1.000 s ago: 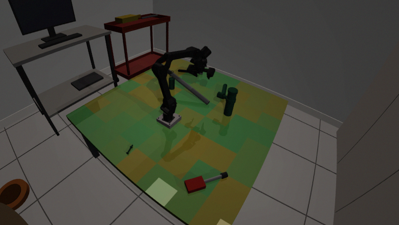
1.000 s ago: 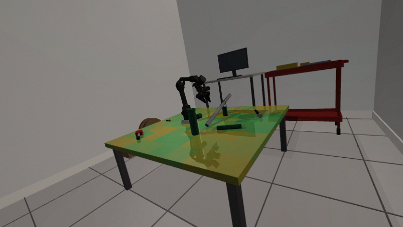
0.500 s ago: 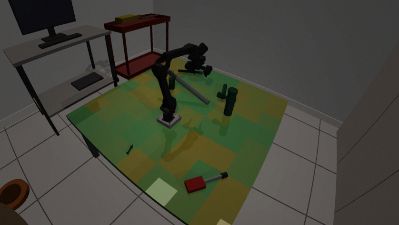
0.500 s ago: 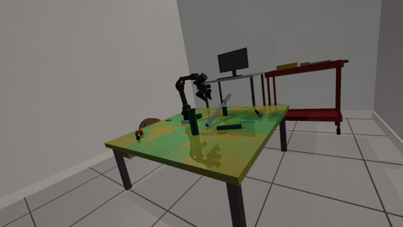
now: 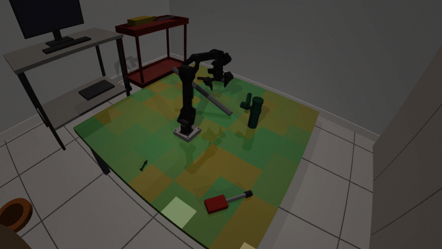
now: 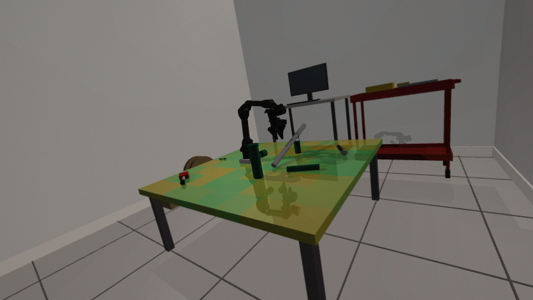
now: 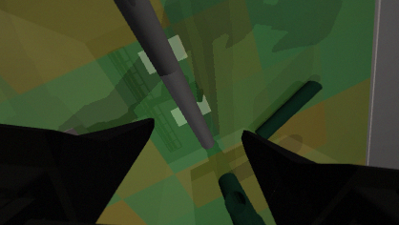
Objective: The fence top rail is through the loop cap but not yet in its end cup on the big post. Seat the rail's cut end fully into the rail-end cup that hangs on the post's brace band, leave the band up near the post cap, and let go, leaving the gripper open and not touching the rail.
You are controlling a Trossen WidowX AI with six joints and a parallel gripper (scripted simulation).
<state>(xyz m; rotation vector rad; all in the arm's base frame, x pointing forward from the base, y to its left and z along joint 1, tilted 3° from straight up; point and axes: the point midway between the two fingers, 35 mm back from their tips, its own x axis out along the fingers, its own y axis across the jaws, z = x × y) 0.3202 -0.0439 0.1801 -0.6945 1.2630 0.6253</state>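
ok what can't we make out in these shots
- top view: loop cap, hidden behind the arm
- exterior view: rail-end cup's mouth, mostly behind the big post
- wrist view: rail's upper end, cut off by the top edge
- wrist view: finger bases, cut off below

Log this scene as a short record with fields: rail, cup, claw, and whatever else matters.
rail: gray rail, tilted, lower end outside the cup
cup: green cup fitting, on the side of the big post
big post: green post, upright
claw: claw open, nothing between its fingers
other item: red block with gray shaft, lying on the table
task status: rail not seated
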